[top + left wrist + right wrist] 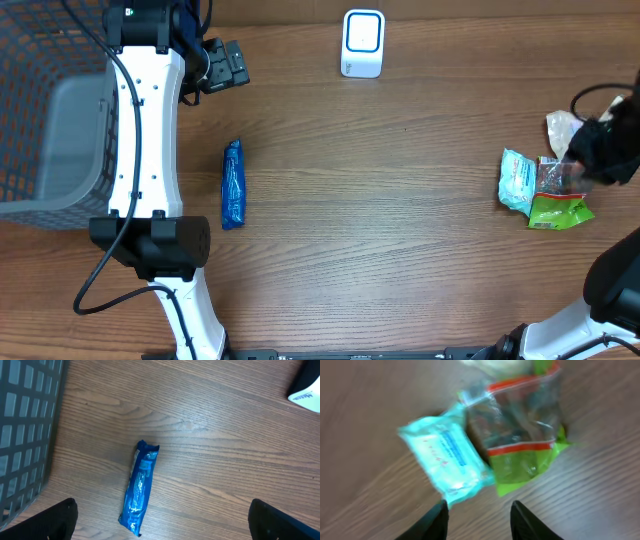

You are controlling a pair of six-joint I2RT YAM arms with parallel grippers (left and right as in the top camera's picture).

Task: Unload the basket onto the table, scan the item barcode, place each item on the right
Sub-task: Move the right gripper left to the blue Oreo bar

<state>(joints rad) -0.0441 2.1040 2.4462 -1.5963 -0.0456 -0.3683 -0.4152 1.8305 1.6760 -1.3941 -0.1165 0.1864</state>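
Barcode scan, right side of table (400, 200)

A teal pack (447, 457) touches a green-and-clear bag (522, 435). Over them hovers the right gripper (482, 520), fingers parted, empty. The left gripper (167, 520) (spread wide, empty) hangs above a blue wrapper (140, 490); the white scanner (362, 43) stands well apart

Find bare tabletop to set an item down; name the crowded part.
Free: the wood between the blue packet and the teal pack, below the white scanner. Crowded: the right edge, around the green pouch and right gripper.
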